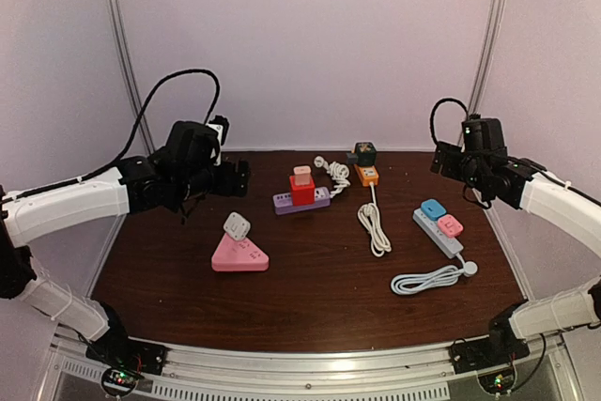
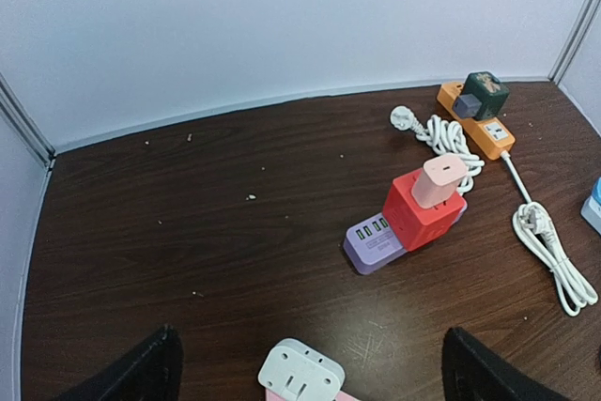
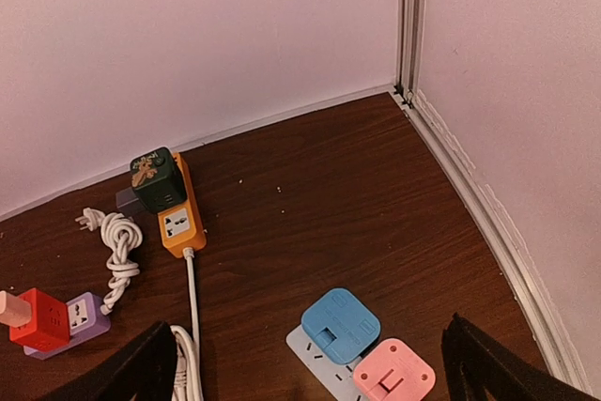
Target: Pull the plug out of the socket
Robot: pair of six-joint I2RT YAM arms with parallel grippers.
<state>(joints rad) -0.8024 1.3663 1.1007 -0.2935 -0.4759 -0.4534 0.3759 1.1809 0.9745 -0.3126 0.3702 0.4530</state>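
Several power strips with plugs lie on the dark wooden table (image 1: 310,279). A pink triangular socket (image 1: 239,256) carries a white plug (image 1: 237,225), also seen in the left wrist view (image 2: 302,372). A purple strip (image 1: 300,200) carries a red cube adapter (image 1: 301,191) topped by a pale pink plug (image 1: 302,175). An orange strip (image 1: 367,174) holds a dark green adapter (image 1: 362,154). A grey strip (image 1: 438,232) holds a blue plug (image 1: 432,208) and a pink plug (image 1: 451,225). My left gripper (image 1: 237,177) is open, raised above the table's left. My right gripper (image 1: 441,159) is open, raised at the right.
White cords lie coiled at the middle (image 1: 375,227), behind the purple strip (image 1: 333,172) and at the front right (image 1: 427,279). White walls and metal posts enclose the table on three sides. A metal rail runs along the near edge.
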